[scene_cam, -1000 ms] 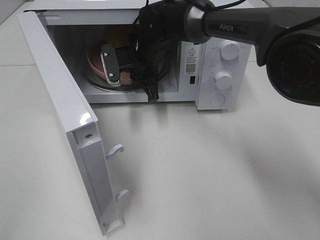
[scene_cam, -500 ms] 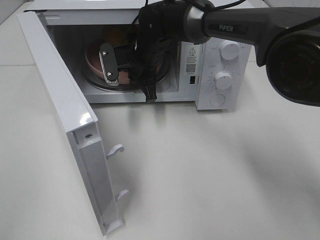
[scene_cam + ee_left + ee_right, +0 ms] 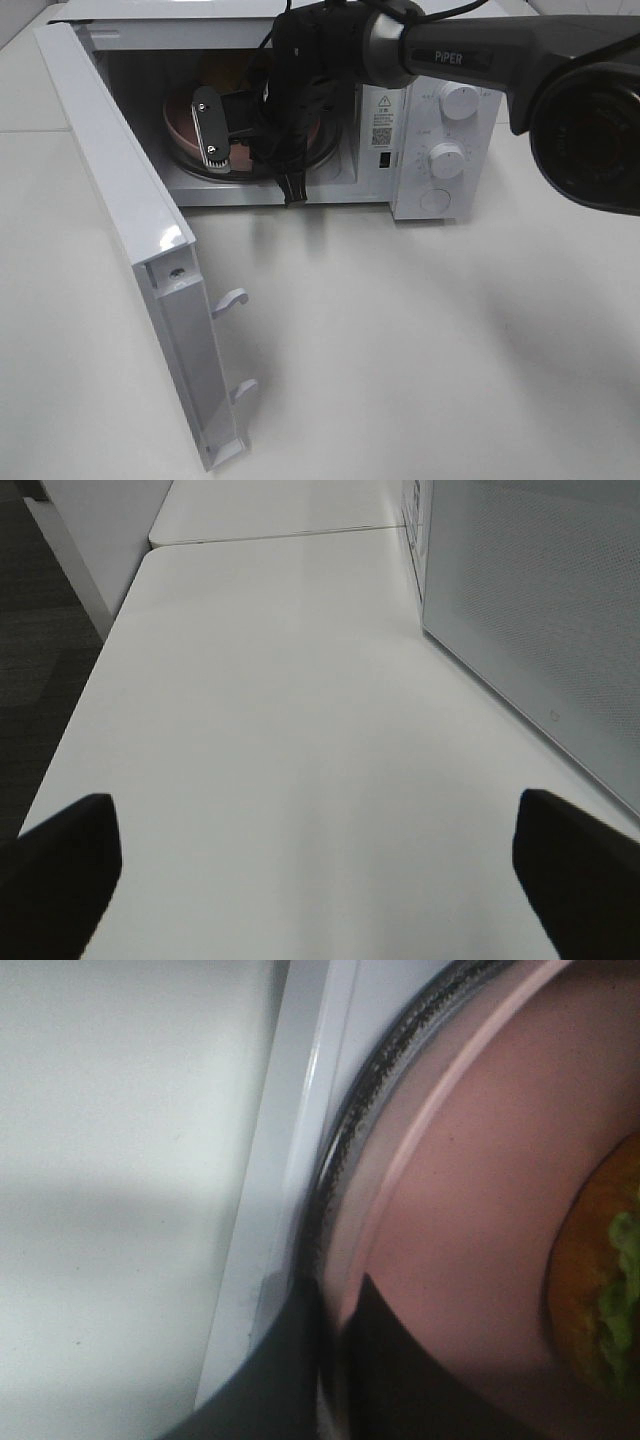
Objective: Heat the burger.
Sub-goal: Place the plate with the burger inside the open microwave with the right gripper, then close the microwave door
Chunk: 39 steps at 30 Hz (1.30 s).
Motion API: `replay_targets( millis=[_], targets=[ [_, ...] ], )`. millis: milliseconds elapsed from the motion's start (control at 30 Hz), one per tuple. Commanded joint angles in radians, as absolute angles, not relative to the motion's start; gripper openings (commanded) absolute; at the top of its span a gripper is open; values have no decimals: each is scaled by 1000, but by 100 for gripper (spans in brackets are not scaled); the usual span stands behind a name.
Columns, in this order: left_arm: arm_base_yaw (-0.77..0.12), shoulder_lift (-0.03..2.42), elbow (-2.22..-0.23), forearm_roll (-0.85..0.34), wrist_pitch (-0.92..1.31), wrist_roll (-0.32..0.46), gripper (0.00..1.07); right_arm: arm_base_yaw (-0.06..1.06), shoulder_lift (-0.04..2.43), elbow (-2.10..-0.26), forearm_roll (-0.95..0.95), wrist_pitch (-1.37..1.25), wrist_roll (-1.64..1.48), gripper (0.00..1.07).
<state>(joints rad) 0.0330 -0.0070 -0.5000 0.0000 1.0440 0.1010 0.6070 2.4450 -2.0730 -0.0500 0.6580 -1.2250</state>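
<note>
Burger (image 3: 592, 1282) on pink plate (image 3: 450, 1210) at front edge of microwave (image 3: 412, 195) turntable (image 3: 395, 1065) for heating, right gripper (image 3: 335, 1300) clamped on plate rim; left gripper (image 3: 320, 870) splayed, idle.

glossy white microwave door (image 3: 115, 175), matt pink plate (image 3: 470, 1210), smooth white table (image 3: 420, 350)

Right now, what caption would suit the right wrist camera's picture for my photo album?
Right gripper clamped on the pink plate by its rim, burger aboard, glass turntable beneath.
</note>
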Motion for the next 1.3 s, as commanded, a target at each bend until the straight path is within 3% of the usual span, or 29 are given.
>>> replay_targets(
  millis=[33,200,267,300,333,400,433,467,500,733,1300],
  targets=[
    [37,-25,-498,-6,1035,96,101,609,2435,-2091,-56,621,-1238,4],
    [37,-25,-498,-6,1035,96,101,609,2435,-2091,-56,620,-1235,12],
    [37,-25,-498,-6,1035,96,101,609,2435,-2091,-53,620,-1234,23],
    [37,-25,-498,-6,1035,96,101,609,2435,-2091,-53,620,-1234,23],
    [37,-25,-498,-6,1035,96,101,609,2434,-2091,-50,613,-1233,31],
    [37,-25,-498,-6,1035,96,101,609,2434,-2091,-49,612,-1230,35],
    [37,-25,-498,-6,1035,96,101,609,2432,-2091,-40,615,-1219,44],
    [37,-25,-498,-6,1035,96,101,609,2432,-2091,-40,615,-1219,44],
    [37,-25,-498,-6,1035,96,101,609,2429,-2091,-34,620,-1216,51],
    [37,-25,-498,-6,1035,96,101,609,2412,-2091,-34,665,-1212,68],
    [37,-25,-498,-6,1035,96,101,609,2379,-2091,-35,802,-1239,71]
  ],
)
